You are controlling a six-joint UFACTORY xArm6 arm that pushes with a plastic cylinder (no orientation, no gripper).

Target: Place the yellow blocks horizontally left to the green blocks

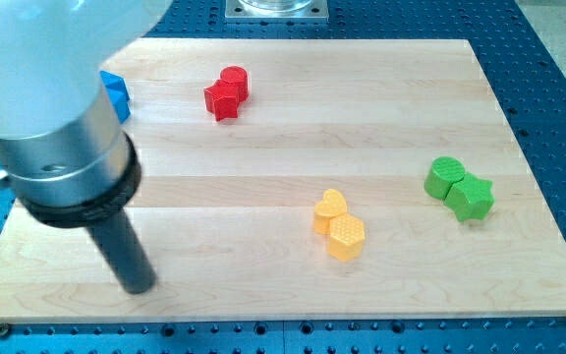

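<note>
Two yellow blocks sit together right of the board's middle, near the view's bottom: a yellow heart (329, 208) and a yellow hexagon (346, 238) touching it below right. Two green blocks sit at the view's right: a green cylinder (445, 178) and a green star (472, 198) touching it. My tip (140, 286) rests on the board at the lower left, far to the left of the yellow blocks. The yellow pair lies left of and slightly below the green pair.
A red cylinder (234, 81) and a red star (221, 100) sit together near the view's top. A blue block (116, 94) is partly hidden behind the arm's body at the upper left. The wooden board (263, 157) lies on a blue perforated table.
</note>
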